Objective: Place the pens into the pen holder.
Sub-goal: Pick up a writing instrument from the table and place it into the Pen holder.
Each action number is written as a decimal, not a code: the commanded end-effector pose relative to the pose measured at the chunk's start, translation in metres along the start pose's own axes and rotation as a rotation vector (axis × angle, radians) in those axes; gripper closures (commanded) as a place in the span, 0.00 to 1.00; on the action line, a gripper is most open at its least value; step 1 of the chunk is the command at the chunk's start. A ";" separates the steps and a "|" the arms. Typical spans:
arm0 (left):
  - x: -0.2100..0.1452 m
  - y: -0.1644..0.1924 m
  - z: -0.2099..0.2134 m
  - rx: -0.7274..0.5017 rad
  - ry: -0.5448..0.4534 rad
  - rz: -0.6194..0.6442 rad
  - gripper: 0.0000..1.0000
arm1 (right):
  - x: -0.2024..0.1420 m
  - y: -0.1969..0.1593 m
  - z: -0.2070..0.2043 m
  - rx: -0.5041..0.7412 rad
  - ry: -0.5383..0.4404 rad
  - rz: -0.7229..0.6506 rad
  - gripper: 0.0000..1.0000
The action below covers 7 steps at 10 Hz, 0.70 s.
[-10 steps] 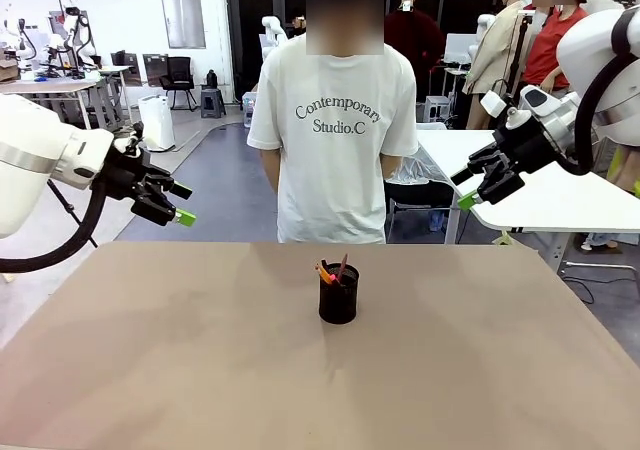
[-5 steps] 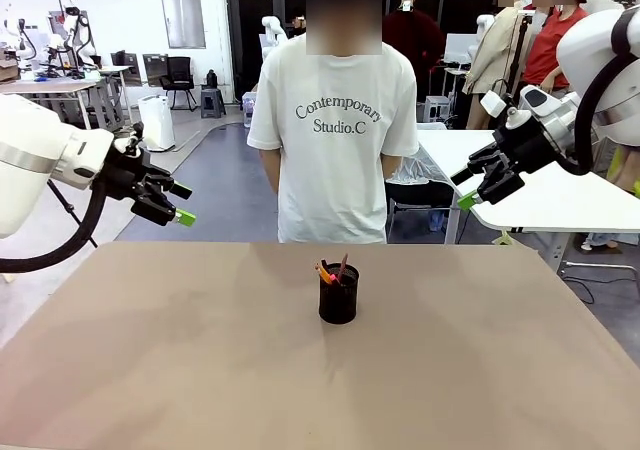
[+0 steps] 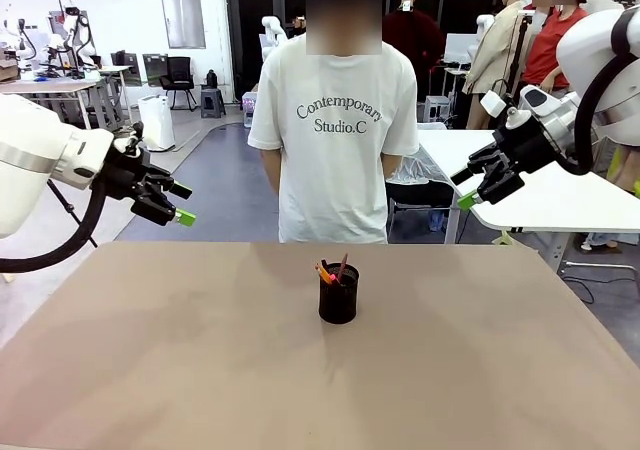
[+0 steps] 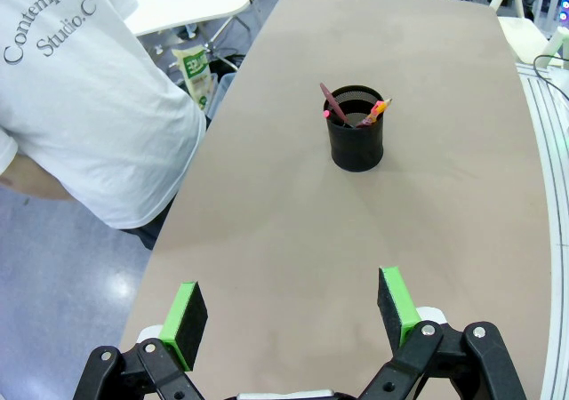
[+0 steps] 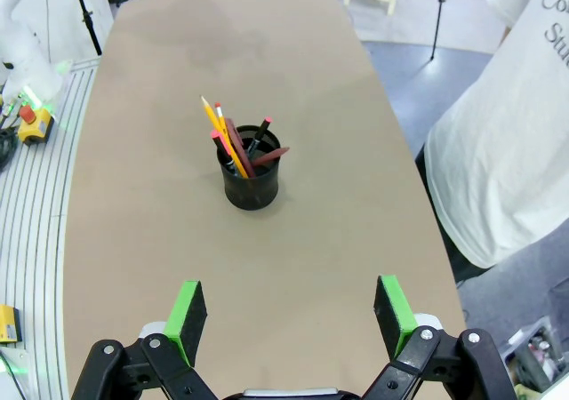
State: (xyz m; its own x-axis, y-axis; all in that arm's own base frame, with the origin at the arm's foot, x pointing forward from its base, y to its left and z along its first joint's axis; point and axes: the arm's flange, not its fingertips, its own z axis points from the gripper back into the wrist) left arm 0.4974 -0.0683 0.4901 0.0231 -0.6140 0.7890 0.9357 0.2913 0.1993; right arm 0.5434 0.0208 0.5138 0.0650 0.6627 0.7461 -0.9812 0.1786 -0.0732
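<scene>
Left end effector: raised off the bench's left edge, fingers spread wide, nothing between the pads. It points in toward the middle, probably a parked pose that keeps the work area free.

Bench centre, toward the far edge: pen holder upright, well apart from both arms. The pens stand in it, tips leaning on the rim; the right wrist view shows yellow-orange, reddish-brown and black-with-red shafts. No pens lie loose on the bench, so the task looks complete.

Person stands just beyond the far edge, arms back, apparently only watching.

Right end effector: raised off the right edge, fingers spread, empty.
</scene>
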 end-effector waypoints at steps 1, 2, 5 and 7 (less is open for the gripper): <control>0.000 0.001 0.004 -0.010 -0.005 0.000 0.00 | 0.000 0.000 0.000 -0.001 0.000 0.000 0.00; 0.000 0.001 0.004 -0.010 -0.005 0.000 0.00 | 0.000 0.000 0.000 -0.001 0.000 0.000 0.00; 0.000 0.001 0.004 -0.010 -0.005 0.000 0.00 | 0.000 0.000 0.000 -0.001 0.000 0.000 0.00; 0.000 0.001 0.004 -0.010 -0.005 0.000 0.00 | 0.000 0.000 0.000 -0.001 0.000 0.000 0.00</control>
State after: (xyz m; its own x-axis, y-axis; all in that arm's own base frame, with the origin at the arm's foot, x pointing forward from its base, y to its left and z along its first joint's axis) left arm 0.4974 -0.0683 0.4901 0.0231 -0.6140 0.7890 0.9357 0.2913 0.1993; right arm 0.5434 0.0208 0.5138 0.0650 0.6627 0.7461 -0.9812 0.1786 -0.0732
